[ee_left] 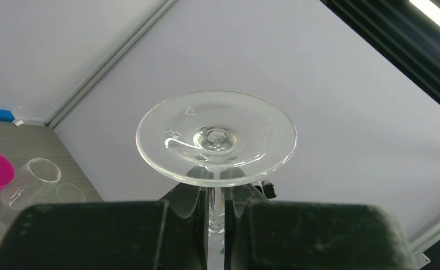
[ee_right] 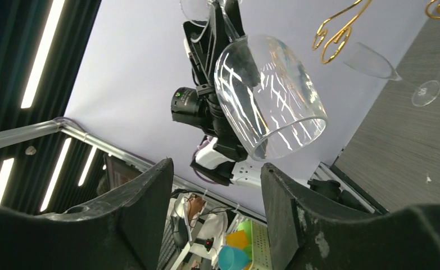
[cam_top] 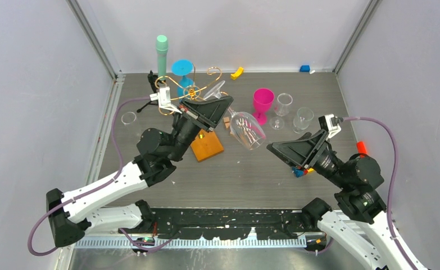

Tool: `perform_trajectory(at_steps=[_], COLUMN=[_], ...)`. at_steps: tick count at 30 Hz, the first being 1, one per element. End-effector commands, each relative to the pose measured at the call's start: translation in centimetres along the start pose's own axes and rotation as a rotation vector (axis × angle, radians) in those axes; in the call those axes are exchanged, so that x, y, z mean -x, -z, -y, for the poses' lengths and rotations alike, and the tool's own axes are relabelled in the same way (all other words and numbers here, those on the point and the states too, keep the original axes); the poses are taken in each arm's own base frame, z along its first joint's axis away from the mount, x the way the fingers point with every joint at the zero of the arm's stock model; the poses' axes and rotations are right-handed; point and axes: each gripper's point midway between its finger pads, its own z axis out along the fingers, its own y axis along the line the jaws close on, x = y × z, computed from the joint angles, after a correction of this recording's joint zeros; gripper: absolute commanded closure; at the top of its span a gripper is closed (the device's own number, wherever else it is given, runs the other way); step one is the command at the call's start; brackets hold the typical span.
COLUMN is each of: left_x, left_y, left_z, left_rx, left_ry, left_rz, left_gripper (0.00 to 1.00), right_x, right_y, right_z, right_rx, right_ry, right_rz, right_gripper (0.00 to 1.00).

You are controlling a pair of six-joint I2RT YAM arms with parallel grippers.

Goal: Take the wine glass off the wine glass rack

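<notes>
My left gripper [cam_top: 227, 111] is shut on the stem of a clear wine glass [cam_top: 248, 130], which lies tilted in the air with its bowl toward the right arm. In the left wrist view the stem [ee_left: 217, 205] is pinched between the black fingers, and the round foot [ee_left: 216, 138] stands above them. The wine glass rack [cam_top: 188, 90] of gold wire rises behind, on its orange-brown wooden base [cam_top: 208, 146]. My right gripper [cam_top: 272, 148] is open just right of the bowl. Its own view has the bowl [ee_right: 271, 98] above the spread fingers [ee_right: 150, 208], apart from them.
Another clear glass [cam_top: 216, 89] stands left of the rack. A pink goblet [cam_top: 262, 103] and two clear glasses [cam_top: 284, 104] [cam_top: 303, 118] stand at the right. At the back are a teal cylinder [cam_top: 161, 53], a blue stand [cam_top: 182, 73] and a black tripod [cam_top: 150, 93].
</notes>
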Motion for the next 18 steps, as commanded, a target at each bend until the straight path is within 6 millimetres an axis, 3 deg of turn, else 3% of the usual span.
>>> perform_trajectory(at_steps=[1,18], left_x=[4.2,4.2], left_y=[-0.2,-0.7], left_z=[3.5,3.3], left_rx=[-0.099,-0.131], left_ry=[0.124,0.185], left_rz=[0.157,0.202], left_gripper=[1.0,1.0], right_x=[0.3,2.7], right_y=[-0.5,-2.7], right_z=[-3.6,-4.4], right_rx=[0.128,0.185], right_ry=[0.007,-0.084], right_rz=[-0.015,0.073], right_gripper=[0.39,0.46])
